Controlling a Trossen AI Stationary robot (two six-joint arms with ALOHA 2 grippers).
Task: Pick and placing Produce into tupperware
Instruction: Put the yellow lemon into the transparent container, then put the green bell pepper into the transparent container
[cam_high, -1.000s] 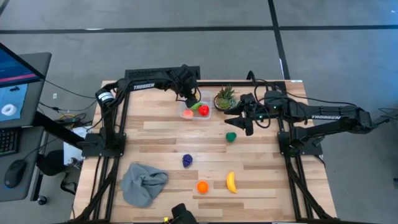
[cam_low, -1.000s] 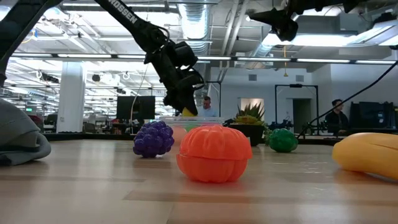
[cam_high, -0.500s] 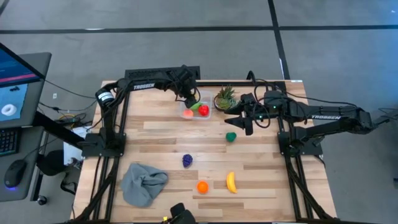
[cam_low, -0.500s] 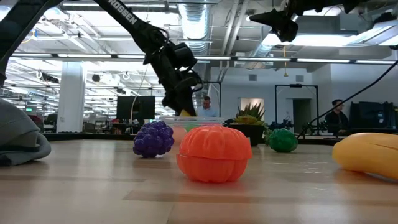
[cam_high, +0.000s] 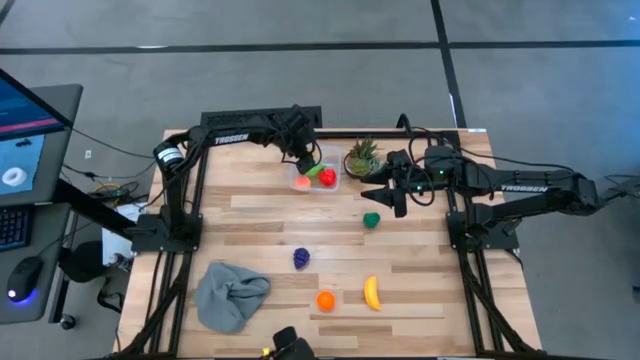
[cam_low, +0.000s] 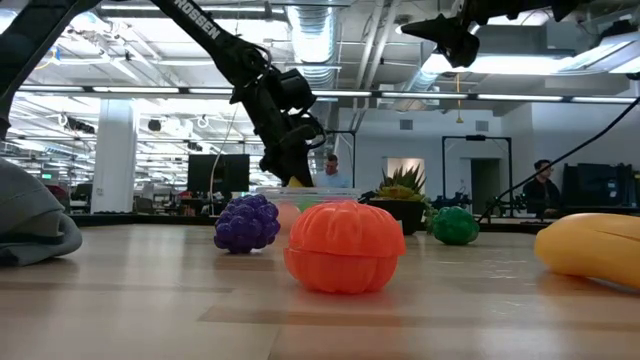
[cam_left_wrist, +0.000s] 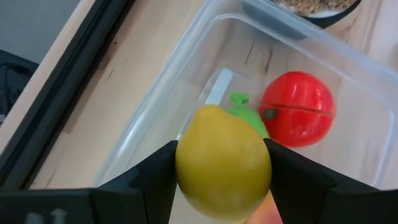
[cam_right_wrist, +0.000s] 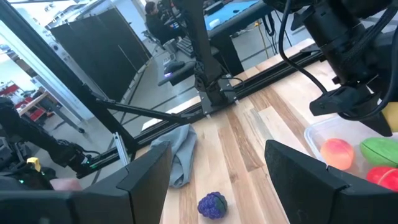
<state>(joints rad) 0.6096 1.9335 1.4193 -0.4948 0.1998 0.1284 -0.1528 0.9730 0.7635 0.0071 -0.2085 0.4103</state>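
Left gripper (cam_left_wrist: 224, 186) clamping lemon (cam_left_wrist: 224, 165) over tupperware (cam_left_wrist: 155, 118) (tomato (cam_left_wrist: 297, 109) inside)

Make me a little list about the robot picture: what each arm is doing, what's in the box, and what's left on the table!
left gripper: over the tupperware, jaws shut on a lemon
right gripper: waiting above the table, jaws open, empty
in tupperware: tomato, green piece, peach
on table: green veg, grapes, orange, banana, cloth, plant
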